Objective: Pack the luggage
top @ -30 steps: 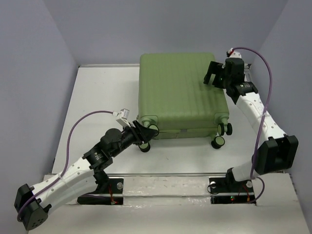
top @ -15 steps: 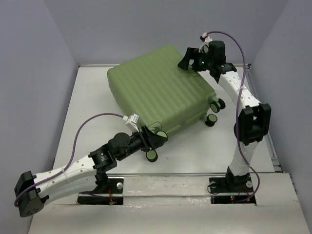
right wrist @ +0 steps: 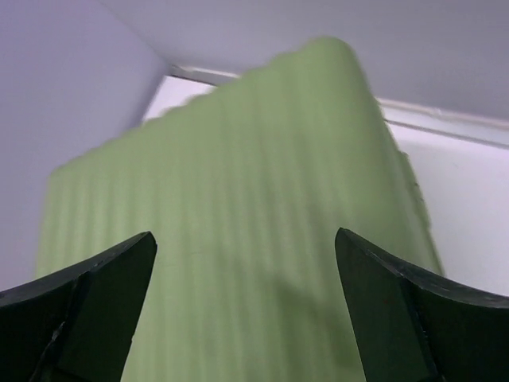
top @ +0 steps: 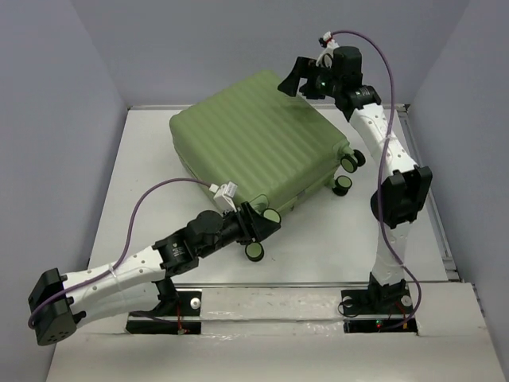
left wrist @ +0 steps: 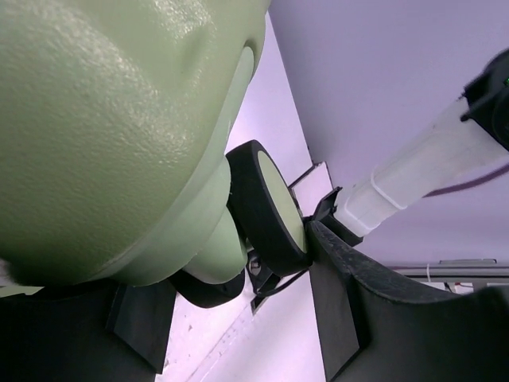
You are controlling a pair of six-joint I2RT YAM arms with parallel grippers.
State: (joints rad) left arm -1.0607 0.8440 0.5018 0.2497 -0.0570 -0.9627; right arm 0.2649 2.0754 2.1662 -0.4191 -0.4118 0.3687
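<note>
The luggage [top: 258, 143] is a light-green ribbed suitcase lying shut and flat on the table, turned at a slant. My left gripper [top: 261, 223] is at its near corner. In the left wrist view its jaws [left wrist: 238, 298] close around the double caster wheel [left wrist: 266, 207], with the right finger [left wrist: 350, 310] against the wheel's green hub. My right gripper [top: 296, 79] is open over the far right corner of the shell. In the right wrist view [right wrist: 246, 247] nothing lies between its fingers, only the ribbed shell [right wrist: 238, 207] below.
Two more wheels [top: 343, 183] stick out at the suitcase's right side, and one [top: 254, 251] at the near corner. The white table [top: 151, 159] is walled at the left, back and right. The arm bases stand at the near edge.
The suitcase has turned counter-clockwise and shifted left. My left gripper has moved right and nearer with the wheel. My right gripper has swung left along the far edge.
</note>
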